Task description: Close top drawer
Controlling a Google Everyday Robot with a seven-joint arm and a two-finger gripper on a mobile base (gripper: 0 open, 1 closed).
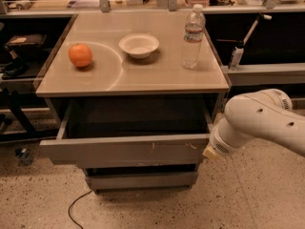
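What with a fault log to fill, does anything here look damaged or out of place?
The top drawer stands pulled out, its front scuffed white right of centre. The hand sits at its right end. Nothing else stands out.

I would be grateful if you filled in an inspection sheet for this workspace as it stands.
Surface: cabinet top, beige, carrying three items.
Job's things: top drawer pulled out, white scuffs right of centre.
Clutter: orange at left; white bowl in the middle; water bottle upright at right.
Grippers: gripper at the right end of the drawer front, largely hidden by the arm.
Cables: dark cable on the floor, lower left.
Surroundings: cluttered bench behind; speckled floor.
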